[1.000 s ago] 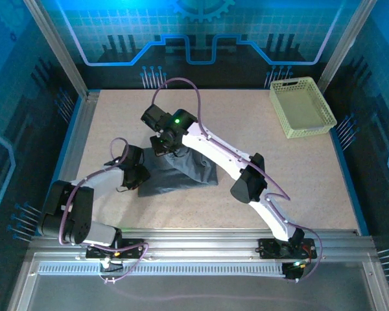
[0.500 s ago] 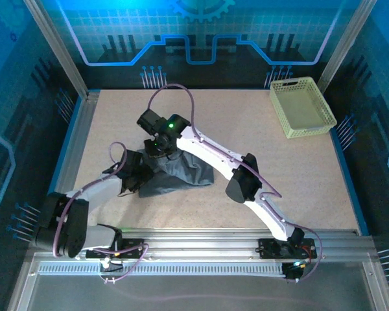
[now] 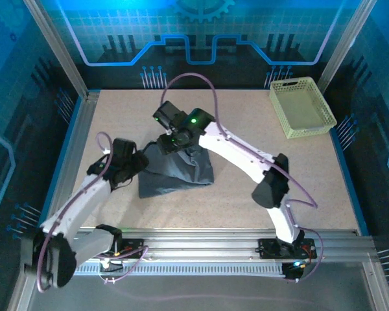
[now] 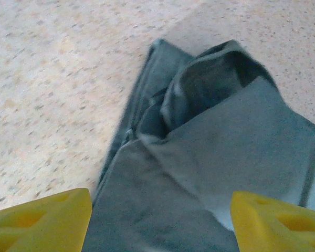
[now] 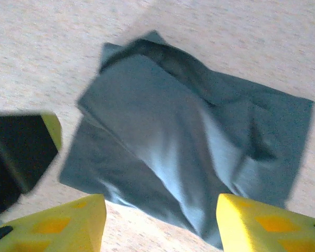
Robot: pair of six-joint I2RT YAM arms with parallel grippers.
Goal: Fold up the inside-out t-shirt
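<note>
The inside-out t-shirt [image 3: 176, 172] lies as a folded dark slate-grey bundle left of the table's middle. In the left wrist view the t-shirt [image 4: 210, 157] shows stacked layers and a rumpled fold at its top. My left gripper [image 3: 137, 166] hovers at the bundle's left edge; the left gripper [image 4: 160, 226] stands open over the cloth with nothing between its yellow fingertips [image 4: 44, 220]. My right gripper [image 3: 170, 146] hangs over the bundle's far edge. That right gripper [image 5: 160, 223] is open and empty above the t-shirt [image 5: 189, 136].
A pale yellow-green basket [image 3: 323, 103] stands at the far right corner. Bare speckled tabletop [image 3: 259, 129] lies between the basket and the shirt. The left gripper's dark body [image 5: 18, 152] sits close beside the bundle in the right wrist view.
Both grippers have opened and let go of the shirt, which now lies on the table. The left arm has drawn back leftward; the right gripper has shifted slightly right.
</note>
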